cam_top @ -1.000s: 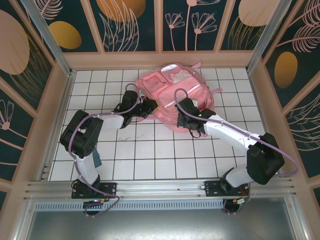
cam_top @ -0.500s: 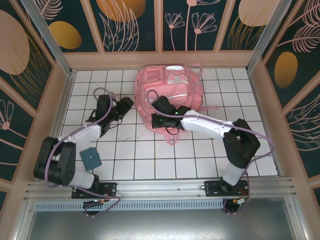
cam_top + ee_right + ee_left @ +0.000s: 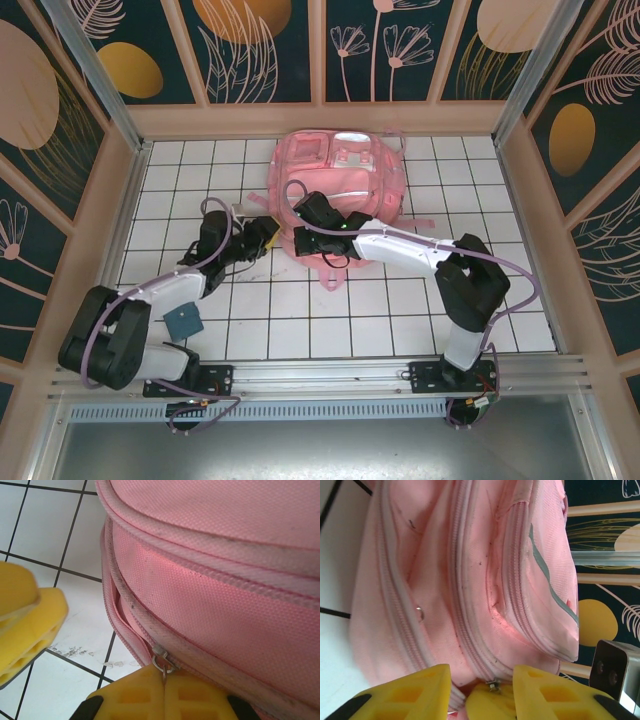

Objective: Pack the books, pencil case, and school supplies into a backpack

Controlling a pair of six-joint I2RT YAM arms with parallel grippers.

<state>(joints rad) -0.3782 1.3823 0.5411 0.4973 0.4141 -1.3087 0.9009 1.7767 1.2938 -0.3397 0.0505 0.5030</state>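
The pink backpack (image 3: 345, 180) lies flat at the back of the tiled table. My right gripper (image 3: 301, 238) sits at its near left edge, shut on the metal zipper pull (image 3: 161, 661) of the main zipper. My left gripper (image 3: 266, 233) is right beside it, open, its yellow fingers (image 3: 402, 694) on either side of the backpack's edge and of the right gripper's tips. The backpack (image 3: 470, 580) shows its zippers and grey reflective strip. The small blue-teal pencil case (image 3: 183, 320) lies on the tiles near my left arm. The books are out of view.
Wooden frame walls with dark floral panels enclose the table (image 3: 300, 310) on three sides. A pink strap (image 3: 335, 272) trails from the backpack's near edge. A metal rail (image 3: 320, 375) runs along the front by the arm bases.
The right gripper slid left along the backpack's near edge, keeping hold of the zipper. The left gripper swung away to the left, then came back up to the backpack's left edge.
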